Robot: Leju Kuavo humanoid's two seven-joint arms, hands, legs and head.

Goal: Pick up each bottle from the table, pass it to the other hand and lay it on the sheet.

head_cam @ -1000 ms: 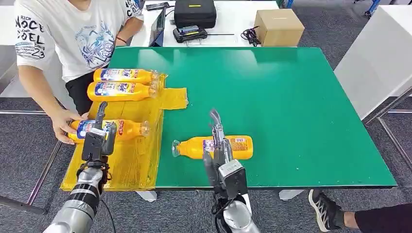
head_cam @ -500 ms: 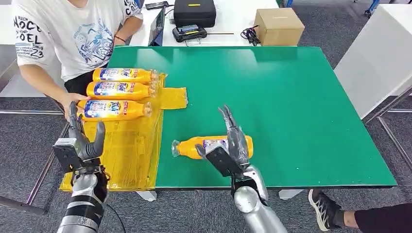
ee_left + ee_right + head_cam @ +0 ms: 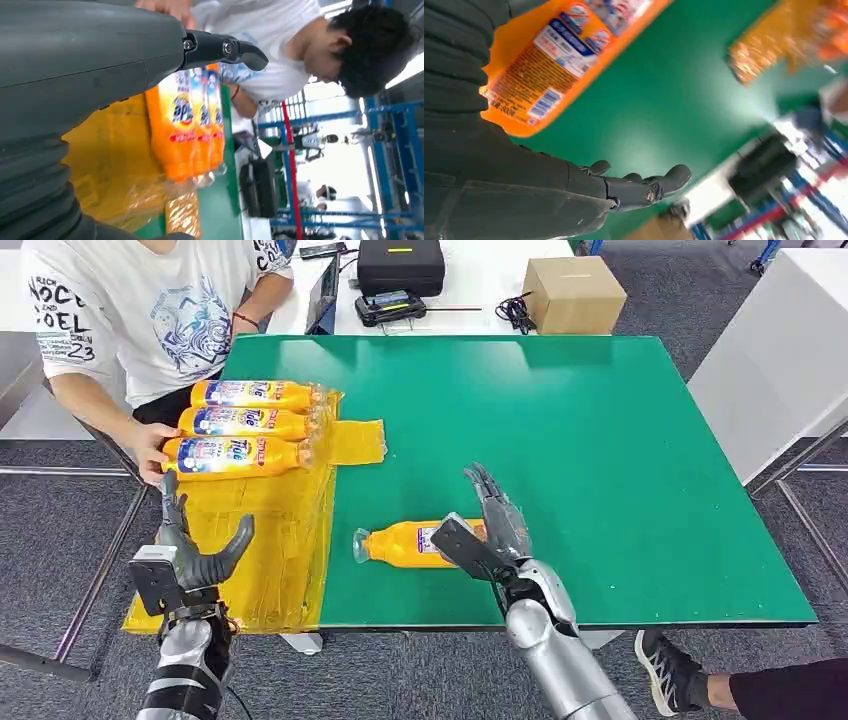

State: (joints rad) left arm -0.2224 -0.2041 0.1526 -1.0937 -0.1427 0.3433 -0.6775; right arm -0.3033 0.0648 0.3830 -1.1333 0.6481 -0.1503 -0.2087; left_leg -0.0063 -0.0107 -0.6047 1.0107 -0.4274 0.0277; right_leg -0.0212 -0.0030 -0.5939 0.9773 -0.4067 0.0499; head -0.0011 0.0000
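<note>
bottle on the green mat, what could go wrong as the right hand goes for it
The bottle lies on its side, so it may roll off if the open right hand nudges it before closing. The person's hand rests at the sheet beside the three laid bottles, close to the left hand.

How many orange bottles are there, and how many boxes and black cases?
Orange bottles on the yellow sheet: 3
Orange bottles on the green table: 1
Cardboard boxes: 1
Black cases: 1
Total: 6
</note>
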